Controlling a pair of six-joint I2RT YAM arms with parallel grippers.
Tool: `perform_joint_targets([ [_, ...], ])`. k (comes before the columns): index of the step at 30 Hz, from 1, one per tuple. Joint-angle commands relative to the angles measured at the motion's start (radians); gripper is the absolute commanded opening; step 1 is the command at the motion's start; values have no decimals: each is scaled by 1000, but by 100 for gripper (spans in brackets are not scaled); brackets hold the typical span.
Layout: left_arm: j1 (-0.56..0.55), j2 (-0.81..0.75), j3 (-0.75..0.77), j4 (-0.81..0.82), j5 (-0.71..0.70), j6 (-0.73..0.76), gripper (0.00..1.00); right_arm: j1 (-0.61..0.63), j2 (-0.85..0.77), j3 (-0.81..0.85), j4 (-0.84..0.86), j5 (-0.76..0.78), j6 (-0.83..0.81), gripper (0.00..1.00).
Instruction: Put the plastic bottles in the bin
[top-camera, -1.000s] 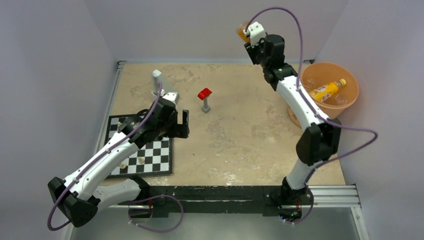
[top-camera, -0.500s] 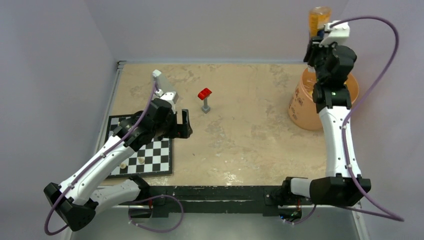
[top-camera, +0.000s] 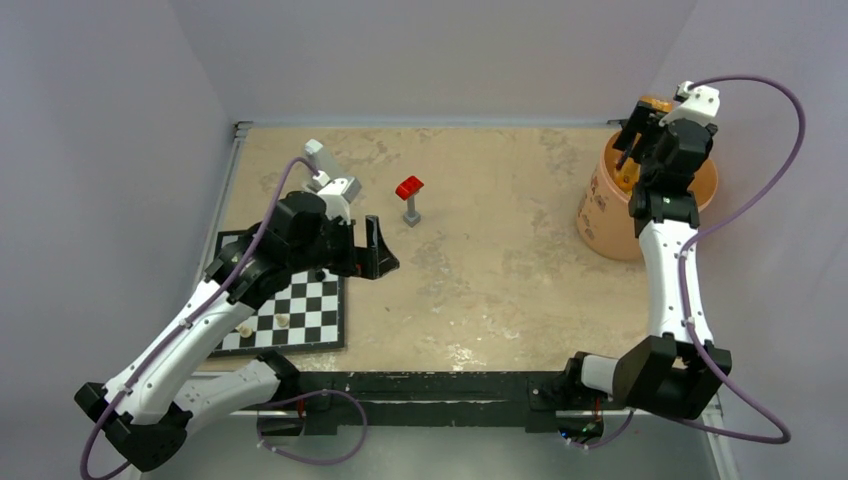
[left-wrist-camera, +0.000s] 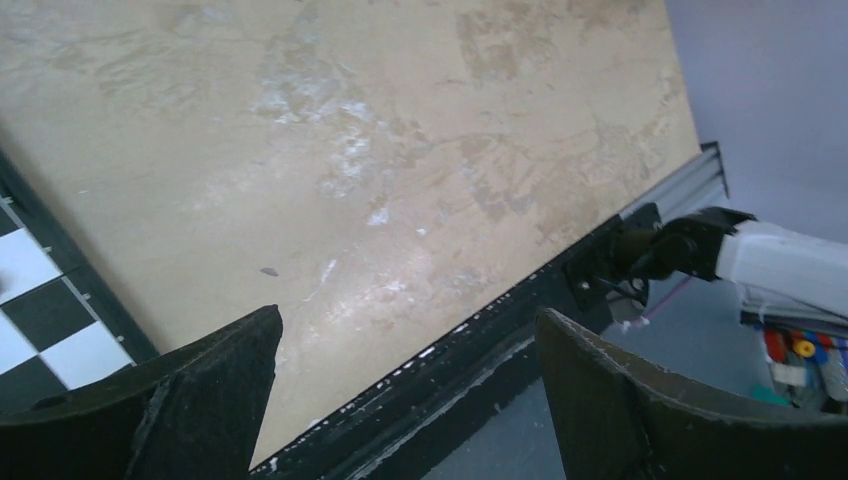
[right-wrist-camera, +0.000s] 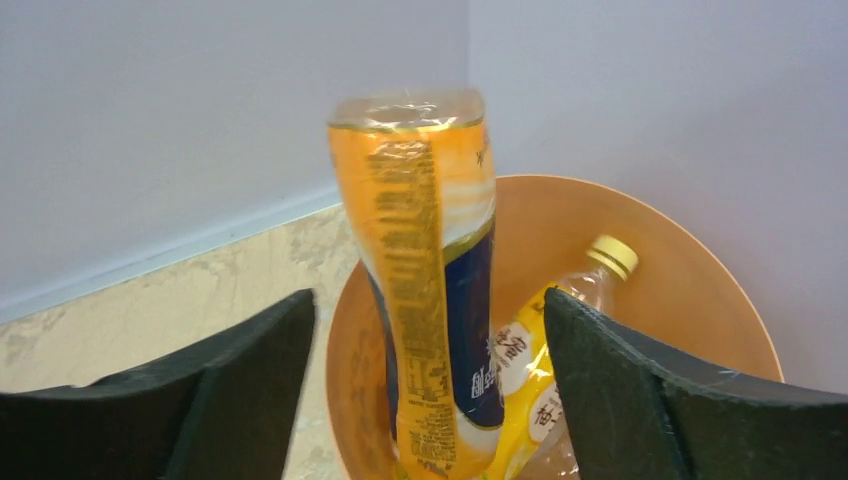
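Swung across from left of the bin (right-wrist-camera: 700, 290), my right hand (top-camera: 640, 135) now hangs above it with its fingers spread apart. An orange bottle (right-wrist-camera: 420, 250) stands on end between them with a gap on each side, its lower end inside the bin's rim. A second orange bottle (right-wrist-camera: 540, 370), yellow-capped, lies in the bin. My left hand (top-camera: 375, 250) is open above the worktop (top-camera: 500, 260), beside the chessboard (top-camera: 300, 310).

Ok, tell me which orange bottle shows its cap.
The bottle lying slanted inside the bin, yellow cap up toward the rim. The other bottle stands base-up inside the open right gripper, cap hidden.
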Motion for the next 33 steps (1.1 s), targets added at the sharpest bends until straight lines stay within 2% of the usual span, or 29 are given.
perform_joint_targets([
  [1,8,-25,26,96,230,24,100,-10,15,9,43,89,48,91],
  [7,9,-19,36,84,243,3,100,-10,-23,31,5,72,74,96],
  [9,8,-31,27,92,246,-10,100,-10,-57,35,-7,12,80,97],
  [13,8,-60,18,99,253,-35,100,-3,-135,18,-13,-212,89,98],
  [15,8,-73,22,86,238,-40,100,18,-138,53,-87,-281,97,98],
  [18,8,-102,28,49,178,-60,100,108,-130,133,-237,-268,45,98],
  [22,7,-129,55,-85,9,-113,100,312,-186,124,-287,-178,-24,98],
  [25,8,-161,49,-163,-93,-159,100,447,-203,128,-355,-127,-4,98],
  [30,8,-264,-21,-180,-149,-203,100,579,-245,39,-377,-140,80,98],
  [33,7,-300,-24,-216,-148,-198,100,622,-247,5,-422,-74,115,98],
])
